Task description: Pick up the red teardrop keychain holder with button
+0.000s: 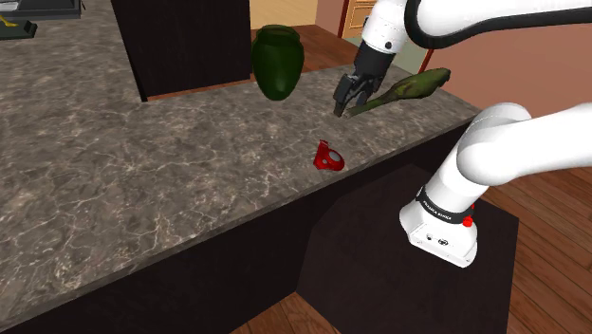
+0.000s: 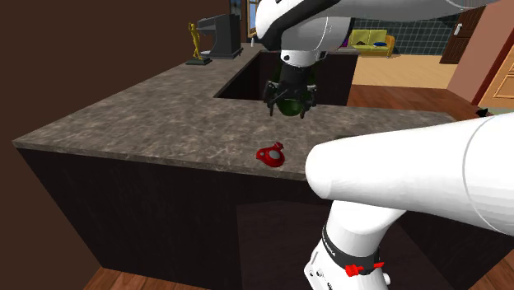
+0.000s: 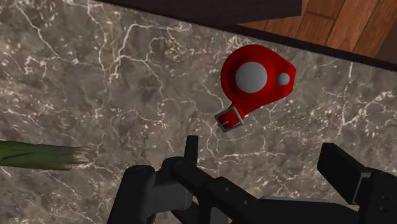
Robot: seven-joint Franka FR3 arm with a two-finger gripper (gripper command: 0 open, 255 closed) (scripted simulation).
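Note:
The red teardrop keychain holder (image 1: 329,157) lies flat on the dark marbled counter (image 1: 142,180), close to its front edge. In the wrist view the holder (image 3: 254,79) shows a large grey round button, a small grey dot and a metal buckle at its narrow end. My black gripper (image 1: 343,111) hangs open above the counter, farther from the edge than the holder and a little toward the shoulder view's right. Its fingers (image 3: 340,167) stand apart with nothing between them, and the holder lies just beyond the fingertips. From the second exterior view, the gripper (image 2: 288,107) hovers above and behind the holder (image 2: 271,154).
A dark green vase (image 1: 277,60) stands behind the gripper. A long green object (image 1: 416,87) lies on the counter beside the gripper, its tip (image 3: 38,156) near one finger. A dark recess (image 1: 185,43) cuts into the counter. A gold figurine (image 2: 195,39) and a dark appliance (image 2: 221,37) stand far off.

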